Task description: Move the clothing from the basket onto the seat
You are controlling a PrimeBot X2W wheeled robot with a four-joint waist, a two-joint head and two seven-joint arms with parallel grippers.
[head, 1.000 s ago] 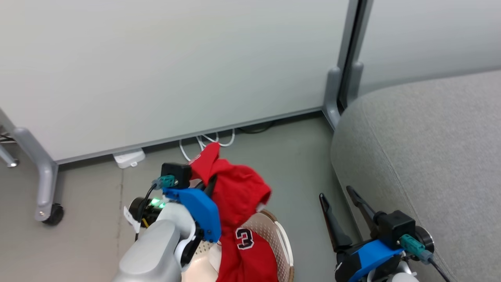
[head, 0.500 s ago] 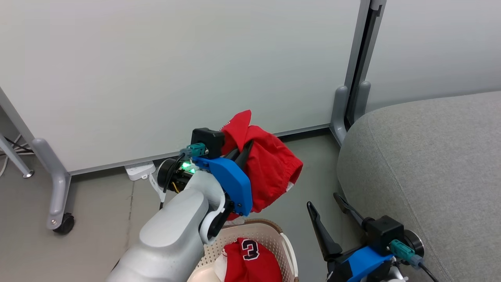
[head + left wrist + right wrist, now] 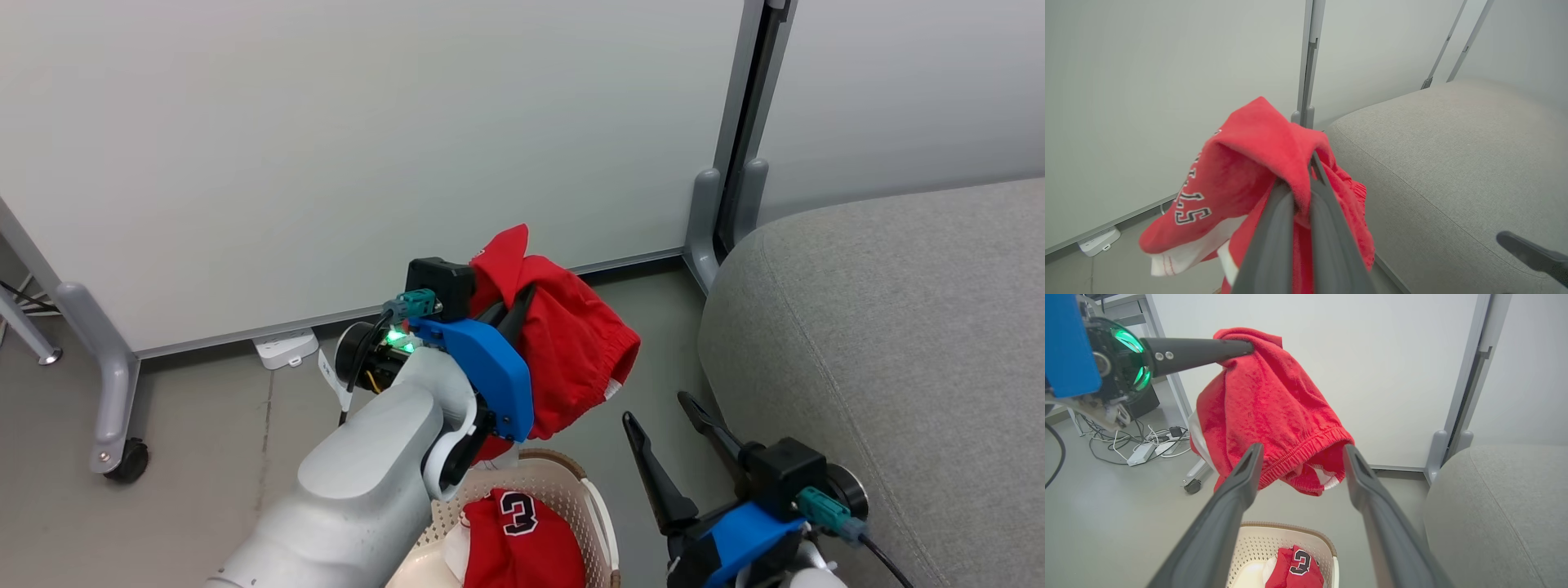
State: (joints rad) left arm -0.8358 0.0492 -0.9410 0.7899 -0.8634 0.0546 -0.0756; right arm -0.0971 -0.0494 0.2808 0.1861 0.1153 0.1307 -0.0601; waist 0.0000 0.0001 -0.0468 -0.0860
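This is looking like an office or lab: pale partition panels (image 3: 326,163) are standing on grey metal legs (image 3: 110,384) with casters (image 3: 131,461). A white power strip (image 3: 284,347) and loose cables (image 3: 1114,437) are lying on the smooth grey floor (image 3: 204,457) near a grey upholstered seat (image 3: 898,327).

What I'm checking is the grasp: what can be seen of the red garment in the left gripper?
The red garment is soft, fleecy-looking fabric, bunched and hanging in the air from the left gripper, shut on a fold near its top. It has a gathered elastic hem, white trim and black white-edged lettering. It hangs higher than the basket, touching neither it nor the seat.
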